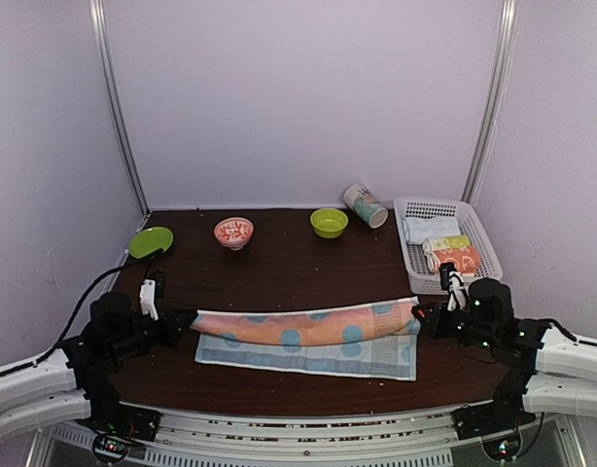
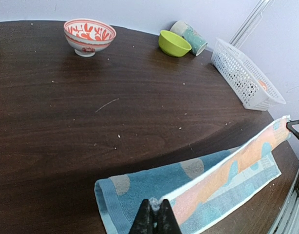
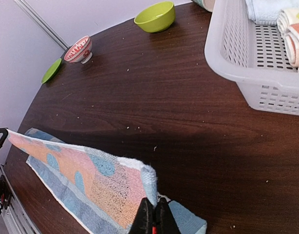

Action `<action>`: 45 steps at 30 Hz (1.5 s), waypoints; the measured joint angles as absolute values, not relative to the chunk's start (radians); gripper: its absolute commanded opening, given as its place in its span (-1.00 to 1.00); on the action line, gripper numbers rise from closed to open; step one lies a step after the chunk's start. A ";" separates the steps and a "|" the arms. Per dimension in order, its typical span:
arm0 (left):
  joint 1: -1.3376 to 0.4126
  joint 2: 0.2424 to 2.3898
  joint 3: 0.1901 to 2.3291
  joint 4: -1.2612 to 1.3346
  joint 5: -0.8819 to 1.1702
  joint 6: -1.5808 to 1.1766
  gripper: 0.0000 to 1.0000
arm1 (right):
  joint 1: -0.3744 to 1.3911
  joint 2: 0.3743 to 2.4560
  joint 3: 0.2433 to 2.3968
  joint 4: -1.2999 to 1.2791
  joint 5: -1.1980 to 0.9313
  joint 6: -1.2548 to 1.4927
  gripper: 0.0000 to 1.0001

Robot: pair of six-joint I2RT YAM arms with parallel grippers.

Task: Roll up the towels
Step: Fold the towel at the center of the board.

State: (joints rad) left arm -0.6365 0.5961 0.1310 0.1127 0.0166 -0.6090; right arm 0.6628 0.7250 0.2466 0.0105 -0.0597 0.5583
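where: our light-blue dotted towel (image 1: 308,336) lies flat left of the white basket (image 1: 435,202), one long edge lifted | left gripper (image 2: 154,217): clamped tight on the corner far from the basket | right gripper (image 3: 153,217): clamped on the corner nearest it | why: we hold the edge taut, so it folds straight

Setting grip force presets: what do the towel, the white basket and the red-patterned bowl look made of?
towel: soft terry-type cloth, matte; fuzzy nap at the lifted edge, sags between the held corners.
white basket: moulded plastic, semi-gloss; even rows of slots, smooth thick rim.
red-patterned bowl: glazed ceramic by the look, possibly melamine; shiny surface, painted motif, foot ring.
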 measured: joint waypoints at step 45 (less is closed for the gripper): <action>-0.649 0.362 0.587 -0.084 0.302 -0.426 -1.00 | 0.683 0.455 0.541 -0.150 -0.279 0.476 -1.00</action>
